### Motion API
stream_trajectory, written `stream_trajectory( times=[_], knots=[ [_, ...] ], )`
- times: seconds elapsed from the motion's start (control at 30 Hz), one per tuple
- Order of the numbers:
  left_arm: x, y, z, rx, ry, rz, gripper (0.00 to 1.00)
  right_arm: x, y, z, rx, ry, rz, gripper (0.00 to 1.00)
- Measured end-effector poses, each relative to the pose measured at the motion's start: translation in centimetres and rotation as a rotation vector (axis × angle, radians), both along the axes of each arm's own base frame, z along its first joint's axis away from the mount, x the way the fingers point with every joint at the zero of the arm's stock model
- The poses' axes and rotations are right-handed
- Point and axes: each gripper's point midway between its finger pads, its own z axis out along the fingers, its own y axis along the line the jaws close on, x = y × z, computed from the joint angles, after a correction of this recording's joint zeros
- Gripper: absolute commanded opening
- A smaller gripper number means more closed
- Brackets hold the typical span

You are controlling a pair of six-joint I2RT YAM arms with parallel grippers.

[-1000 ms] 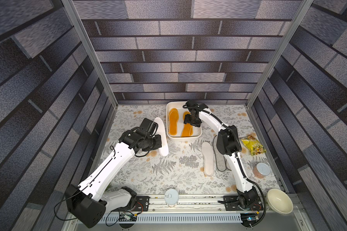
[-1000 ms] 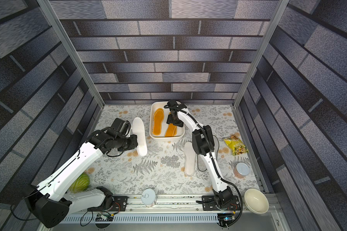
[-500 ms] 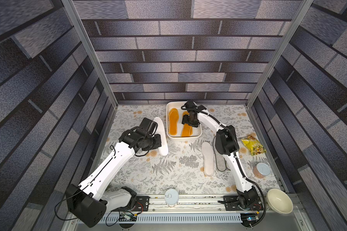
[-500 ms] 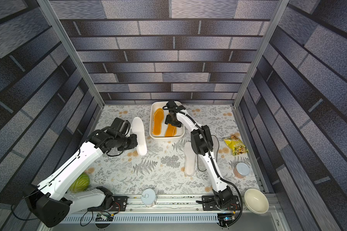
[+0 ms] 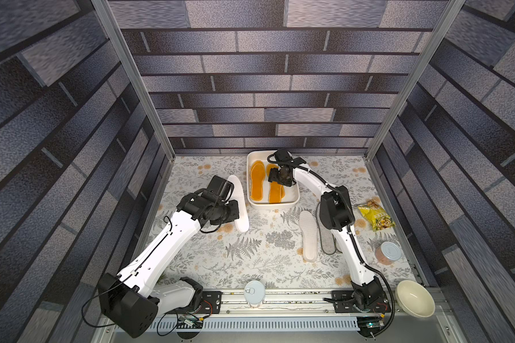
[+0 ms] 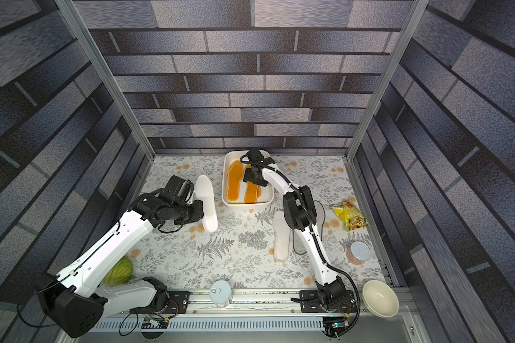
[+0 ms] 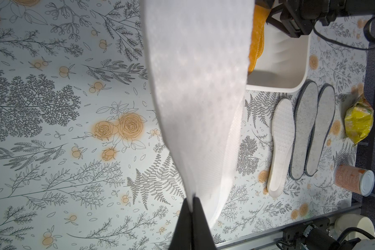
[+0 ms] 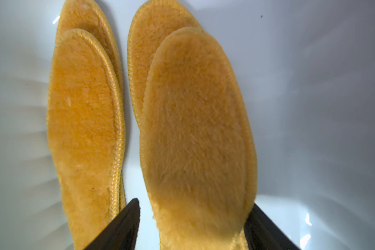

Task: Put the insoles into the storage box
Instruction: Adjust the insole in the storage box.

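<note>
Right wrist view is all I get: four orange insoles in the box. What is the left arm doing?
Observer: The left gripper is shut on the end of a white insole, beside the box, not over it.
Operator: What's not boxed yet?
Observer: A second white insole lies flat, nearer the robot than the box.
Operator: And the grey ones?
Observer: Two grey insoles lie side by side next to it, outside the box.
</note>
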Motion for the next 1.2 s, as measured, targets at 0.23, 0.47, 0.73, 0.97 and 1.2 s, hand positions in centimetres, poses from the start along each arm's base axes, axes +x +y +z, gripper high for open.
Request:
stream_trajectory(
  times=[0.23, 0.47, 0.73, 0.97, 1.2],
  knots=[
    [0.0, 0.1, 0.0, 0.0, 0.0, 0.002, 0.0, 0.6, 0.3, 0.7, 0.0, -0.04, 0.032, 0.74],
    [0.0, 0.1, -0.2, 0.002, 0.004, 0.002, 0.0, 1.3, 0.9, 1.2, 0.016, -0.077, 0.06, 0.72],
    [-0.1, 0.1, -0.2, 0.002, 0.006, 0.002, 0.0, 2.0, 1.9, 1.6, 0.07, -0.115, 0.088, 0.67],
    [-0.2, 0.2, -0.5, 0.005, 0.011, 0.003, 0.0, 2.7, 2.1, 2.2, 0.107, -0.136, 0.098, 0.68],
    [-0.2, 0.2, -0.5, 0.006, 0.011, 0.003, 0.0, 3.3, 2.5, 2.9, 0.159, -0.155, 0.117, 0.6]
  ],
)
